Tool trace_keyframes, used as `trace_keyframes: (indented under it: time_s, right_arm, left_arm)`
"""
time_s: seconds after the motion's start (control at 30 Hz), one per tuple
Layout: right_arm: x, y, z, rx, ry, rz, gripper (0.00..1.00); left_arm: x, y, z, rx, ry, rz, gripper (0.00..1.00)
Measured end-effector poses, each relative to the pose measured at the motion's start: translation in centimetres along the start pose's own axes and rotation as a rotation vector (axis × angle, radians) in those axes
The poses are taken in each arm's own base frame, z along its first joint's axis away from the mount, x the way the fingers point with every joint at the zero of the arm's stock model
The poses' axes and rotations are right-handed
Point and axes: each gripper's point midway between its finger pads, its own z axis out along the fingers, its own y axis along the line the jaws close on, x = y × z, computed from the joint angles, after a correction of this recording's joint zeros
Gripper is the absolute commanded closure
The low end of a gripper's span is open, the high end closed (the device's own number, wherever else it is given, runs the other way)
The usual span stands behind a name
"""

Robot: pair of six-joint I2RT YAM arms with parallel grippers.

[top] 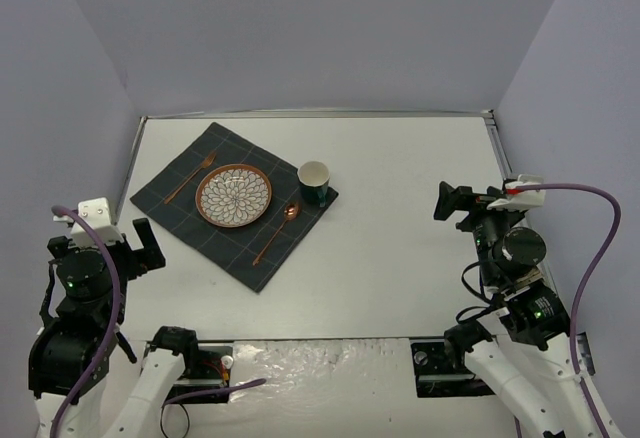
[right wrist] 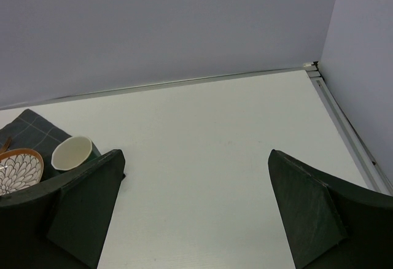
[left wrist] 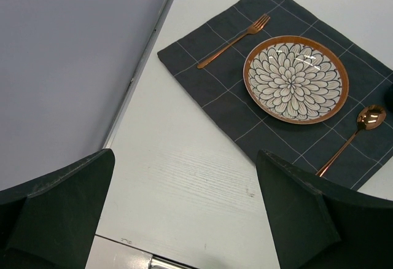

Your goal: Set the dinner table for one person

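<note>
Plate (top: 233, 195), fork (top: 190, 178), spoon (top: 275, 230) and cup (top: 314, 182) all sit on the dark checked mat (top: 170, 193). From where I stand the laying-out step looks as good as done. The fork lies to the left of the plate, the spoon to its right, and the cup stands at the mat's right-hand corner. No knife or napkin is anywhere in view, so I can't think what else would go down.

The left gripper (left wrist: 185, 158) hangs high near its base with its fingers spread wide and nothing between them. The right gripper (right wrist: 196, 155) does the same on its own side, gaping and empty, well apart from the setting. My guess is that the next move calls for very little. At most one arm would reach in to nudge the spoon, which lies a bit askew, and that would need care to avoid bumping the cup just beside it.

The dinner table (top: 400, 218) is a big, plain white matte rectangle. It fills the floor of the grey-walled booth, with a thin metal trim along its far and side edges. Up close its surface shows a faint grain. The mat lies on its far-left part, turned at an angle to the table's edges, and the right half carries nothing.
</note>
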Motion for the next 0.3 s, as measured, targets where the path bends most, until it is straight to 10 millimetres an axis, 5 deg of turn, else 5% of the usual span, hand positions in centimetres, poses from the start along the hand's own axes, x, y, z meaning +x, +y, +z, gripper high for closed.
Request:
trace_keyframes:
  time_s: [0.3]
  right_arm:
    - [-0.13, -0.25, -0.08, 0.01, -0.006, -0.007, 0.0]
  left_arm:
    - [-0.21, 0.31, -0.12, -0.014, -0.014, 0.0, 0.03]
